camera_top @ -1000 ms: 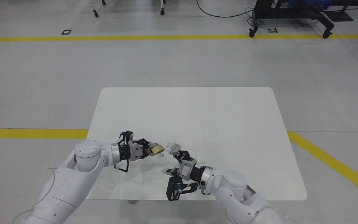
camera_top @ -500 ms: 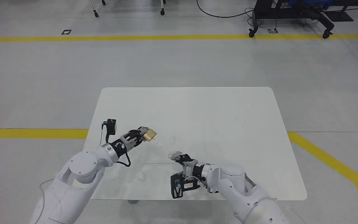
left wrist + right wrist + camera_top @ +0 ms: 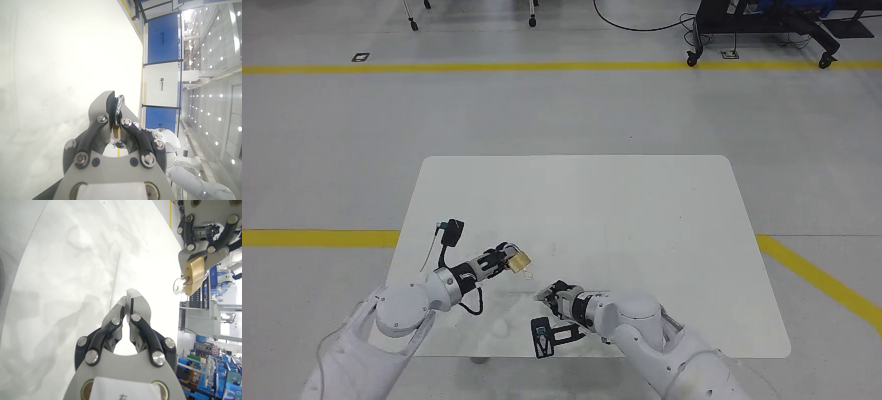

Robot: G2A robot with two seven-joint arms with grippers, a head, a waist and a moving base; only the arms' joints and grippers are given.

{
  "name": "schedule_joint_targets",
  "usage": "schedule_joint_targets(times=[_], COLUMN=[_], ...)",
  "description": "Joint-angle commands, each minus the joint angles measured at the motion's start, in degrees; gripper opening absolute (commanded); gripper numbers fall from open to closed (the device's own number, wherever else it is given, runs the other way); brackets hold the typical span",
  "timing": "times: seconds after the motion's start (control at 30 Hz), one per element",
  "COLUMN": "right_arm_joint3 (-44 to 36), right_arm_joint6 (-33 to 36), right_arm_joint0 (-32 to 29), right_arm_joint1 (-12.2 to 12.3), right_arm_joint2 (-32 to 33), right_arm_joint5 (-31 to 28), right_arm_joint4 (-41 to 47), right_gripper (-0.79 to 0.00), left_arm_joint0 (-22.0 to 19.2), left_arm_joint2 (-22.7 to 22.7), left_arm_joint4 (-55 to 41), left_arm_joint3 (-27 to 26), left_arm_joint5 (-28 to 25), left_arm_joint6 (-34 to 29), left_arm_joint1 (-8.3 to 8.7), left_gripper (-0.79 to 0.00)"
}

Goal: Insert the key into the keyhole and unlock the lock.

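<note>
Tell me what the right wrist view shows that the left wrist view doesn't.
The right wrist view adds the key seated in the bottom of the brass padlock, plus the right claw, shut and empty above the table. The left wrist view adds the silver shackle pinched in the left claw. Both share the padlock held by the left claw, and the white table.
</note>
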Motion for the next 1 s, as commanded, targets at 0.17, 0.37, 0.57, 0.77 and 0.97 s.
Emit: schedule_joint_targets(times=[0.17,0.37,0.57,0.77,0.97], right_arm_joint3=[-0.07,0.54,0.98,1.42,0.71], right_arm_joint6=[-2.83,-2.29,-2.04,-1.95,-9.30], right_arm_joint0=[-0.52,0.13,0.48,0.66,-0.22], right_arm_joint1=[0.20,-0.15,-0.43,-0.62,-0.09], right_arm_joint2=[0.28,-0.47,-0.68,-0.55,1.62], right_arm_joint5=[3.24,3.41,4.11,4.46,5.75], right_arm_joint4=[-0.91,-0.78,-0.17,0.69,3.77], right_gripper=[-0.785,-0.785,-0.785,-0.785,-0.625], left_arm_joint0=[0.24,0.14,0.12,0.03,-0.31], left_arm_joint2=[1.07,1.63,2.05,1.97,-1.24], left_arm_joint4=[2.38,3.91,5.08,5.80,-9.73], left_arm_joint3=[-1.00,-1.23,-1.31,-0.94,3.60], left_arm_joint5=[2.34,3.04,3.15,2.62,-2.62], left_arm_joint6=[-0.42,-0.74,-1.55,-2.30,-5.52], left_arm_joint1=[-0.27,-0.50,-0.69,-0.82,-1.48], left_gripper=[-0.785,-0.785,-0.785,-0.785,-0.785])
